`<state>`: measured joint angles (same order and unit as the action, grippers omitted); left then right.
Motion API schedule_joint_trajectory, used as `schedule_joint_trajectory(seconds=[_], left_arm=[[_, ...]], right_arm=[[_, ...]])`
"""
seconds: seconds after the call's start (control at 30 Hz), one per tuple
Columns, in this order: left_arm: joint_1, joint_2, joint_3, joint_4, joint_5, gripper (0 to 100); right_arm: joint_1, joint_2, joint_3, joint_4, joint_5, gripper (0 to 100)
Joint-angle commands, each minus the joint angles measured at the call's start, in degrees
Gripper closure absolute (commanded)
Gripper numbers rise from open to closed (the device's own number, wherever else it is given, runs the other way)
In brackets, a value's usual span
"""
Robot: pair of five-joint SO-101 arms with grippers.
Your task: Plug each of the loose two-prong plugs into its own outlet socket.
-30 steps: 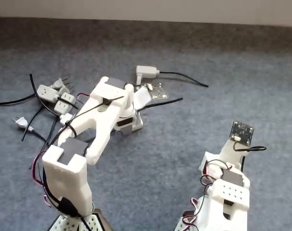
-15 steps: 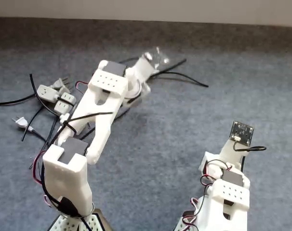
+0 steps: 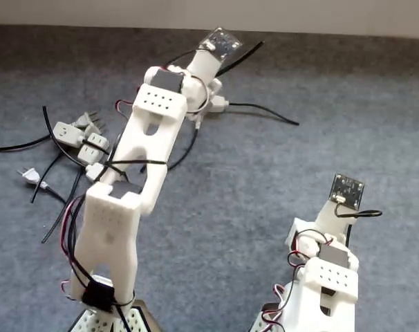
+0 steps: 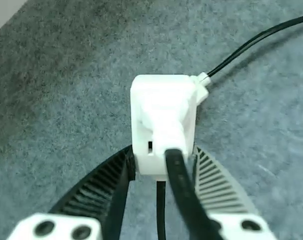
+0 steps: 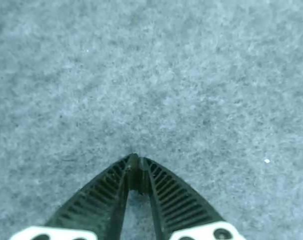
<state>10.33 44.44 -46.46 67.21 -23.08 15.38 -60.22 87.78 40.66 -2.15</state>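
Observation:
My left gripper [image 4: 162, 159] is shut on a white plug over a white socket block [image 4: 164, 112], its ribbed fingers [image 4: 114, 175] pressed against both sides of the plug. A thin black cord [image 4: 251, 42] leaves the block's far corner. A thick black cable runs over the block's top toward the camera. From above, the left arm stretches to the far side of the carpet, its gripper [image 3: 208, 99] at the block [image 3: 216, 104]. My right gripper [image 5: 136, 172] is shut on nothing, low over bare carpet.
A cluster of white sockets and plugs [image 3: 81, 135] with tangled black cords lies at the left. A single loose plug [image 3: 30, 176] rests nearer the left edge. The block's cord [image 3: 265, 111] trails right. The right arm [image 3: 327, 270] stands folded at the near right.
The left arm swung from the middle of the carpet out to the far side and rose over the white socket block. The right arm has kept still.

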Motion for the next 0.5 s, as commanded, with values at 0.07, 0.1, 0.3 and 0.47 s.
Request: schedule_joint_trajectory(seconds=[0.07,0.1,0.3,0.47], left_arm=[[-1.54,14.73,-20.18,2.11,0.35,87],[-1.54,17.01,-23.43,3.52,0.35,83],[-1.71,26.95,-38.99,9.05,0.62,68],[-2.59,28.0,-49.1,16.09,0.7,67]], right_arm=[[-0.57,-0.57,-0.31,-1.1,-0.18,98.9],[-0.57,-0.57,-0.31,-1.19,-0.18,98.9],[0.04,-0.57,-0.04,-3.3,-0.18,99.1],[0.92,-0.57,0.66,-3.47,-0.18,99.1]])
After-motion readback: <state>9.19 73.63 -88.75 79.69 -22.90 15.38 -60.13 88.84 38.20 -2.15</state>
